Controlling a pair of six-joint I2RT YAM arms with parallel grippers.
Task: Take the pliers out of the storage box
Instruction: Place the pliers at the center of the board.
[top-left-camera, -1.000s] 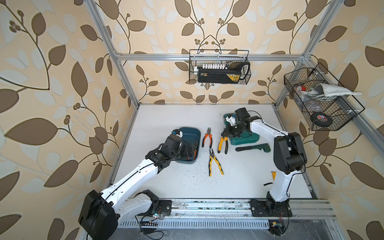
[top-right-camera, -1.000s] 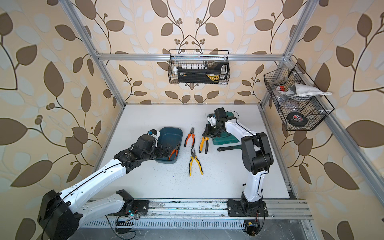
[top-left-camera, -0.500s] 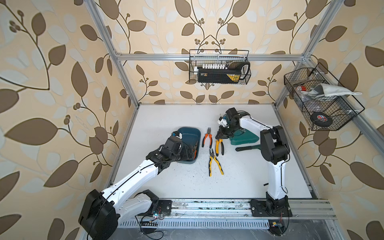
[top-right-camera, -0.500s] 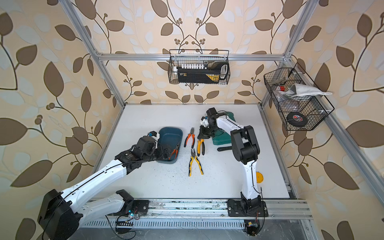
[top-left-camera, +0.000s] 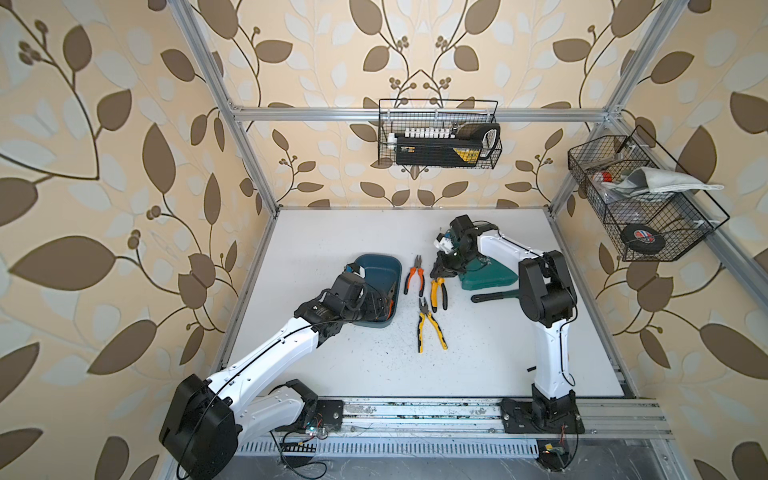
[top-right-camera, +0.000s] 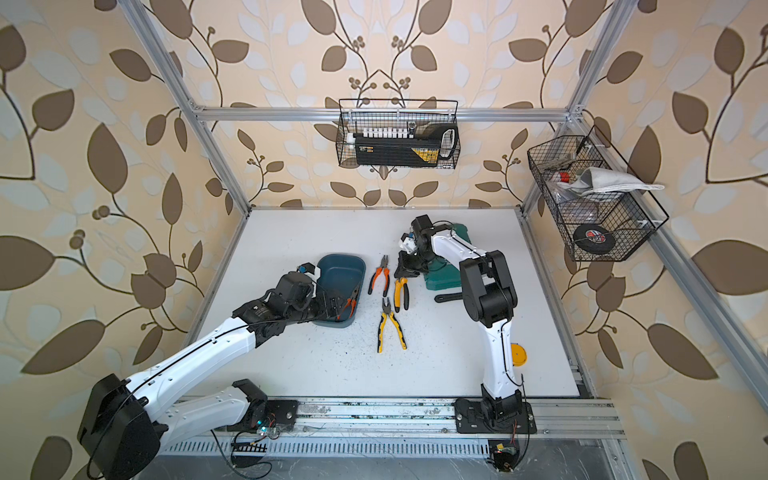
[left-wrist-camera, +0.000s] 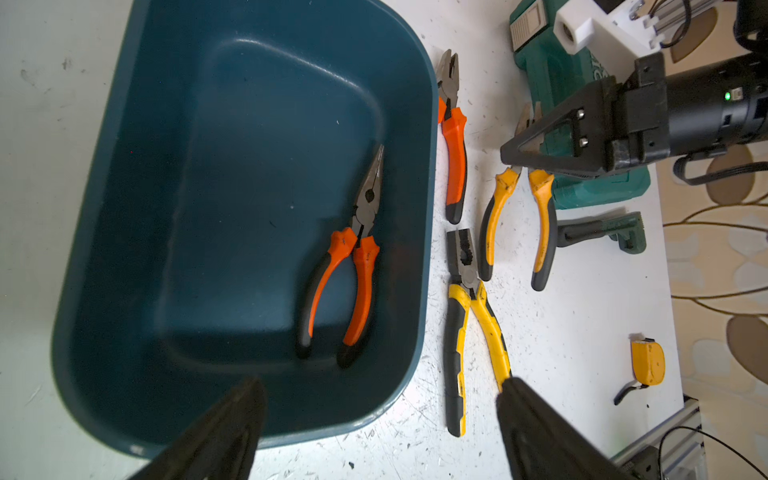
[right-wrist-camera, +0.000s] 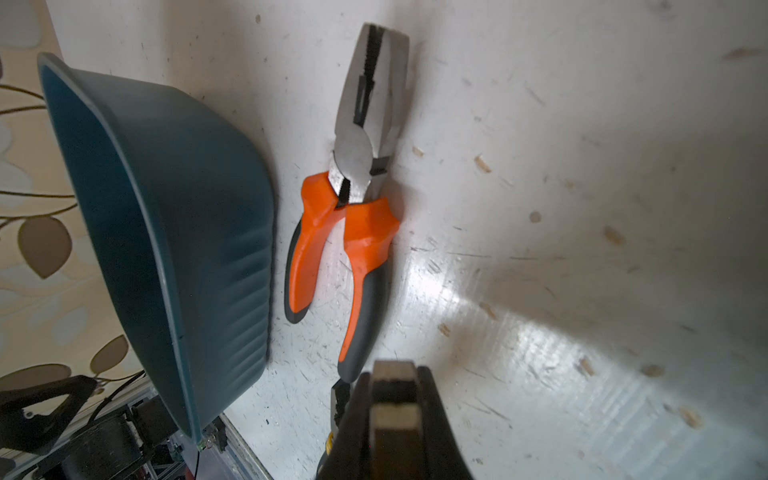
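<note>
Inside the storage box (left-wrist-camera: 137, 166), orange-handled pliers (left-wrist-camera: 357, 232); left tool (left-wrist-camera: 379, 388) apart, right tool (left-wrist-camera: 510, 151) together.

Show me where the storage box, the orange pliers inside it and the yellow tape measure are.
storage box (left-wrist-camera: 249, 166): left wrist view, bare middle of its floor.
orange pliers (left-wrist-camera: 367, 199): left wrist view, the dark pivot joint.
tape measure (left-wrist-camera: 647, 363): left wrist view, its yellow body.
</note>
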